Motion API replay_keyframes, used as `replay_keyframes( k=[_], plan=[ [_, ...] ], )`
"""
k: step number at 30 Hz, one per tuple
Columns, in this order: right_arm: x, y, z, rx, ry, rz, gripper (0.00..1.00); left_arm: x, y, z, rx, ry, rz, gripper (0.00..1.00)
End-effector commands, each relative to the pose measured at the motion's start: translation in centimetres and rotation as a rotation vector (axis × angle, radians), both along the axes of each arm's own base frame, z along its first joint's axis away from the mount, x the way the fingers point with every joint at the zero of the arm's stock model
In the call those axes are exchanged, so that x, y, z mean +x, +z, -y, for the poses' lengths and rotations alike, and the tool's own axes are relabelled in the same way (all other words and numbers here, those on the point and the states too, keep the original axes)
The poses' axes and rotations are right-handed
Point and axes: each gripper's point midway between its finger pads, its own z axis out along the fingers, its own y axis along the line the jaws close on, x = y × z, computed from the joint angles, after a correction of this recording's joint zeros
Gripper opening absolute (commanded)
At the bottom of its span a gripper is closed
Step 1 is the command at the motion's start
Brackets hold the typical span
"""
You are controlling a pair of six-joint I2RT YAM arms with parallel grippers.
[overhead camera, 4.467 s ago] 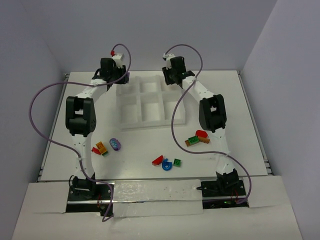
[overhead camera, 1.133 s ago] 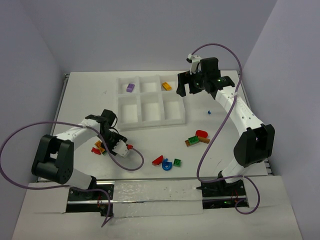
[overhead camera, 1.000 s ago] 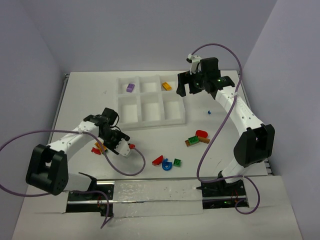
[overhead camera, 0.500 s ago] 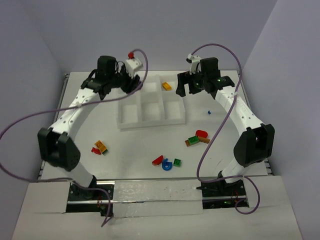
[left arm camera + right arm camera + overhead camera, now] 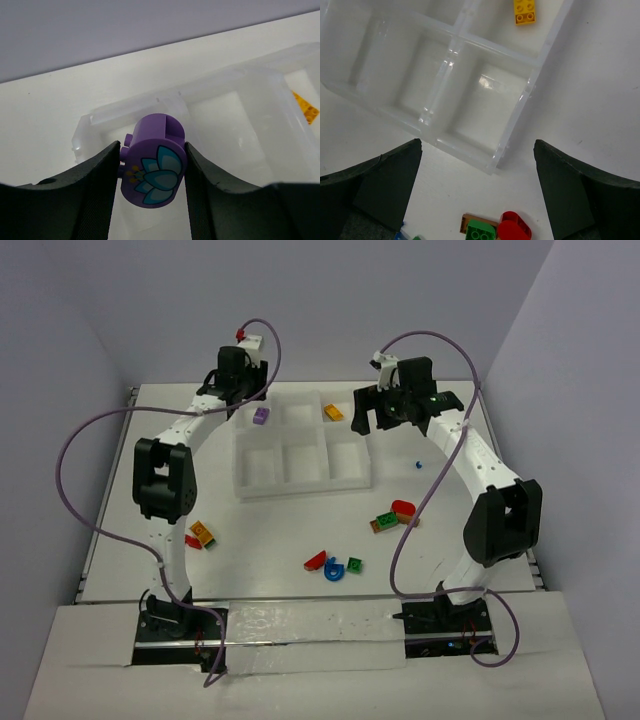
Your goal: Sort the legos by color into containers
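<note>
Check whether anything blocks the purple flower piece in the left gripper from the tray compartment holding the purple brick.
Nothing visible does. The left gripper, shut on the purple flower piece, hangs by the white tray's far-left compartment. Only the purple brick lies in it, with bare floor beside.

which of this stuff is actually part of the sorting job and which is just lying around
Job: white tray; purple brick and yellow-orange brick in it; purple flower piece in the left claw; loose bricks on the table.
Just there: purple cables; silver tape.
</note>
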Motion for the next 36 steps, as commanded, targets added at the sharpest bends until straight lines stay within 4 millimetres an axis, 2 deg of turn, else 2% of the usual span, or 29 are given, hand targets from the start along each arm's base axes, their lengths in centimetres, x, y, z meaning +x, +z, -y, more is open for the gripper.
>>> replay_keyframes(
  k=[1, 6, 9, 12, 16, 22, 24, 27, 29, 30, 31, 32, 33, 35, 36],
  plan=[
    [1.2, 0.2, -0.2, 0.029, 0.001, 0.022, 1.0, 2.4, 1.9, -0.6, 0.006, 0.072, 0.116, 0.12],
    [1.5, -0.4, -0.4, 0.036, 0.002, 0.007, 1.0, 3.1, -1.1, -1.0, 0.054, 0.086, 0.086, 0.15],
    [1.6, -0.7, -0.3, 0.035, 0.003, 0.004, 1.0, 3.2, -2.4, -1.1, 0.063, 0.091, 0.069, 0.3],
    [1.6, -0.7, -0.2, 0.028, 0.002, 0.008, 1.0, 3.2, -2.5, -0.9, 0.06, 0.082, 0.066, 0.44],
    [1.6, -0.7, -0.2, 0.029, 0.003, 0.007, 1.0, 3.2, -1.6, -0.7, 0.054, 0.072, 0.067, 0.58],
    [1.1, 0.3, -0.3, 0.037, 0.01, 0.02, 1.0, 2.2, 1.7, -0.3, 0.074, -0.004, 0.09, 0.92],
    [0.9, 0.7, -0.2, 0.04, 0.007, 0.027, 1.0, 1.1, 4.8, -0.2, 0.066, -0.032, 0.122, 0.96],
    [0.6, 1.4, -0.2, 0.045, 0.01, 0.038, 1.0, -1.4, 9.6, -0.4, 0.033, -0.108, 0.148, 0.95],
    [0.3, 1.7, -0.2, 0.047, 0.015, 0.042, 1.0, -3.3, 11.5, -1.7, 0.026, -0.174, 0.147, 0.94],
    [0.0, 1.9, -0.1, 0.044, 0.022, 0.046, 1.0, -6.2, 13.5, -1.3, 0.048, -0.321, 0.16, 0.94],
    [-0.3, 1.9, -0.1, 0.042, 0.027, 0.046, 1.0, -8.8, 14.0, -2.0, 0.088, -0.427, 0.154, 0.94],
    [-0.4, 1.8, 0.0, 0.04, 0.03, 0.044, 1.0, -9.9, 14.6, -2.9, 0.096, -0.436, 0.163, 0.94],
    [-0.6, 1.7, -0.1, 0.04, 0.035, 0.042, 1.0, -12.5, 13.6, -3.0, 0.148, -0.565, 0.128, 0.94],
    [-0.9, 1.4, -0.1, 0.039, 0.044, 0.034, 1.0, -17.2, 11.1, -4.7, 0.198, -0.735, 0.046, 0.93],
    [-1.0, 1.3, -0.2, 0.039, 0.048, 0.031, 1.0, -19.6, 10.9, -5.3, 0.309, -0.878, 0.091, 0.92]
  ],
)
